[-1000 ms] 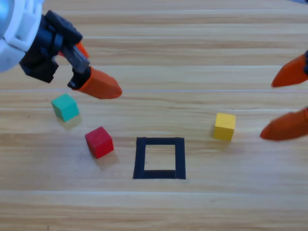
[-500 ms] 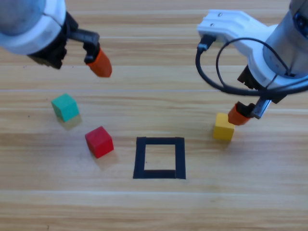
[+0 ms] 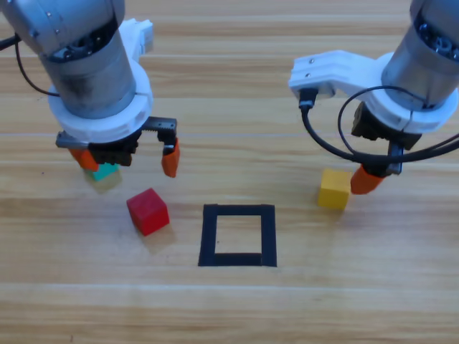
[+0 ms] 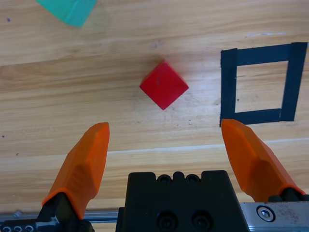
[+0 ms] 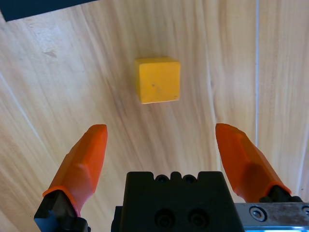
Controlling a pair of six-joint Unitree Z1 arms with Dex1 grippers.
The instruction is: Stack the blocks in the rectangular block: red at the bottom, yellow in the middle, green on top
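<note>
Red cube [image 3: 148, 211] left of centre, outside the black tape square [image 3: 238, 235]; left gripper [image 3: 129, 158] above it, jaws open. Centre, descend, close squarely. Right gripper [image 5: 161, 145] open over yellow cube [image 3: 335, 188].

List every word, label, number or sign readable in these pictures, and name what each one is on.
None: no view shows any text.
Red cube, yellow cube, green cube: plain faces.
Black tape square: unmarked.
Left gripper and right gripper, both open: orange jaws and black bodies bear no label.
Table: wood grain only.
</note>
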